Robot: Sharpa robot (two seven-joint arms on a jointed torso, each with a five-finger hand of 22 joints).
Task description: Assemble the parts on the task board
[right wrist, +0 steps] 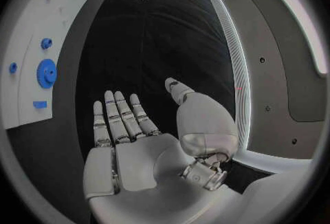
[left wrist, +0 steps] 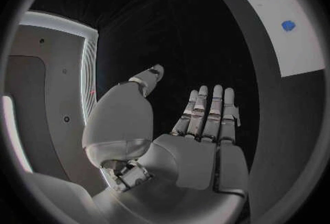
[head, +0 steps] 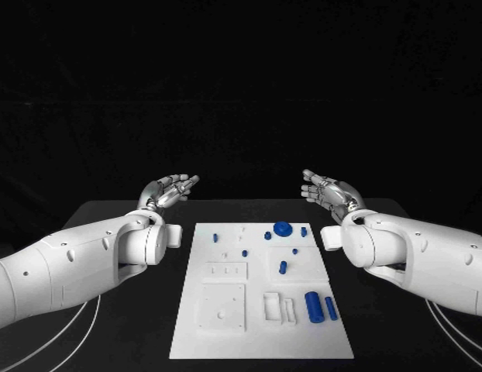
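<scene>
Both hands were up off the counter point(head: 118, 213), fingers spread, holding nothing. Left hand point(head: 169, 190) hovered past the far left corner of the task board point(head: 261, 341), palm turned inward; right hand point(head: 331, 190) mirrored it past the far right corner. Neither touched the board or any part. Left wrist view: the left hand's fingers point(left wrist: 209, 111) were straight and side by side, thumb point(left wrist: 148, 78) standing apart, palm bare. Right wrist view was the same: fingers point(right wrist: 120, 114) extended, thumb point(right wrist: 177, 87) off to the side, nothing in the palm.

Task board lay flat in the middle of the black counter, long axis running away from the robot, between the two forearms.

Parts, all blue, sat mostly on the board's right half:
- blue gear point(head: 283, 229) near the far edge, with a small knob point(head: 304, 230) just beside it and a small piece point(head: 269, 237) close on its right side
- small dot point(head: 297, 251) and another point(head: 246, 253) further in toward the middle
- short peg point(head: 283, 267) around mid-board
- large cylinder point(head: 312, 307) near the right edge toward the robot, with a thinner bar point(head: 329, 307) just beside it on the outer side

White raised fixtures on the near left of the board: a square plate point(head: 222, 305) and a smaller slotted block point(head: 226, 270) beyond it. A white bracket point(head: 277, 305) stood just left of the large cylinder.

Could not tell which parts were seated in the board and which lay loose.
</scene>
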